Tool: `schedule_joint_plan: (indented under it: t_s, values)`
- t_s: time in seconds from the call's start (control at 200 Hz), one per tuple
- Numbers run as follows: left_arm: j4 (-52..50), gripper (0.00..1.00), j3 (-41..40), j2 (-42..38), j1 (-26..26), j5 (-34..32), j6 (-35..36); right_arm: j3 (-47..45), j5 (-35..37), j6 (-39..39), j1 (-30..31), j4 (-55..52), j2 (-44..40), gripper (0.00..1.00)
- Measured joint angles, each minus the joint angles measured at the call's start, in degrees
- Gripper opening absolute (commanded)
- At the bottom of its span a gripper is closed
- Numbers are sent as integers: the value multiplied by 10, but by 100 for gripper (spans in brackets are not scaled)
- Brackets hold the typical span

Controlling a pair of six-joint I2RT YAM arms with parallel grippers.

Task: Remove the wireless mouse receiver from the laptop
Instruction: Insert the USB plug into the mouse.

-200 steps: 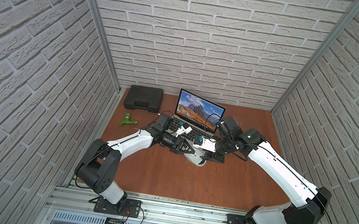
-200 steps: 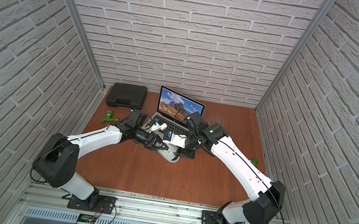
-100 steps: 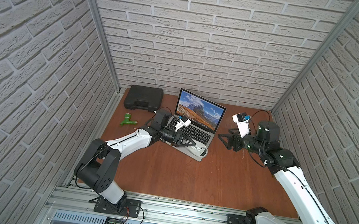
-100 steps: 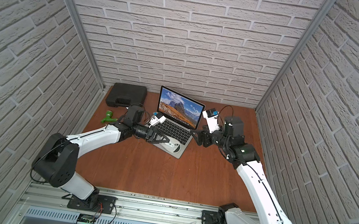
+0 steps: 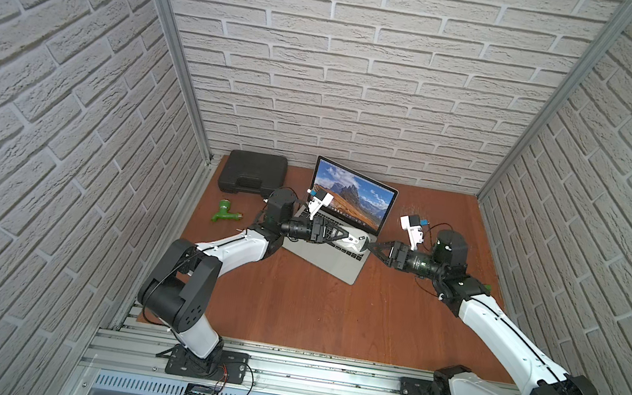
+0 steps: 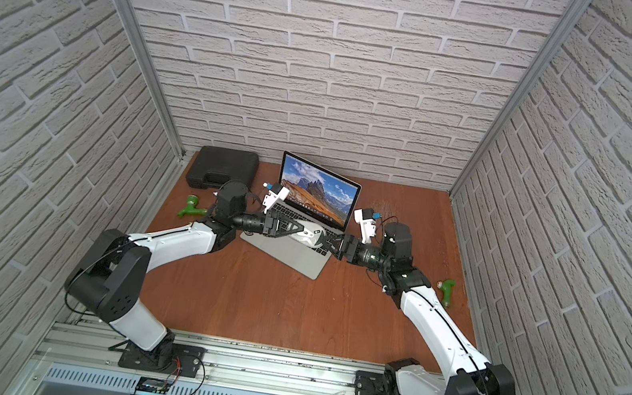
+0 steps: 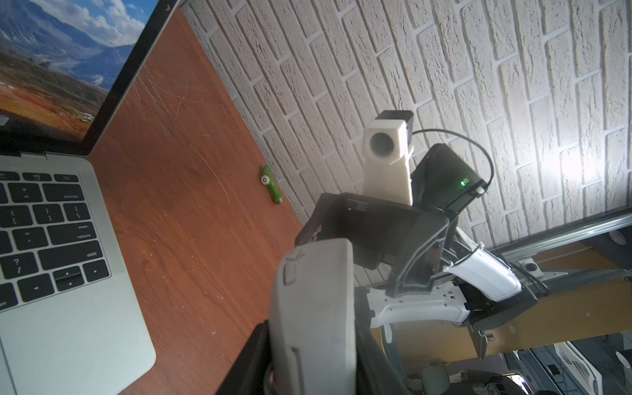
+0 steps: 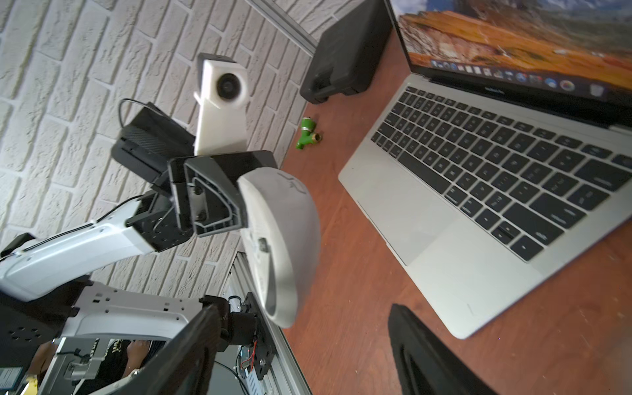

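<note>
The wireless mouse receiver: can you spot it anywhere? Mia asks.

Not for certain, Tom says. The laptop (image 5: 328,261) sits open in the middle of the frame in both top views. In the 2 wrist views nothing sticks out along either side edge of its base. My guess is the plug is already out of its port. There is 1 small grey nub (image 8: 262,244) on the underside of the mouse (image 8: 287,212), but I cannot tell whether that is it.

And the grippers?

The left gripper (image 5: 345,237) is clenched on the mouse, holding it in the air over the laptop, near the middle of the frame. The right gripper (image 5: 376,249) faces it from the right of the frame with jaws spread and nothing between them. The mouse's end lies just ahead of them.

So how should the next bit go?

Whichever socket holds the plug, keep the left grip steady and the mouse clear of the laptop. Bring the right jaws in square, pinch only the stub, and pull straight along its length with no twist. It is tiny, so a skewed pinch would likely flick it onto the table (image 5: 290,308).
</note>
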Motion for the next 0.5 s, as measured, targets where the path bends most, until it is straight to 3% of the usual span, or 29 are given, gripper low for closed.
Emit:
schedule_joint_plan:
  t_s: [0.145,0.25,0.38,0.5]
  values:
    - [4,0,0,0,0,10,-8,19,72,-245,49,-122,-94,84]
    - [-13,0,4,-2,0,20,6,35,125,-330,89,-160,-133,81]
    - [-55,0,9,-18,0,23,49,106,141,-295,71,-174,-62,82]
    - [-66,0,10,-37,0,20,76,132,140,-171,30,-163,-12,85]
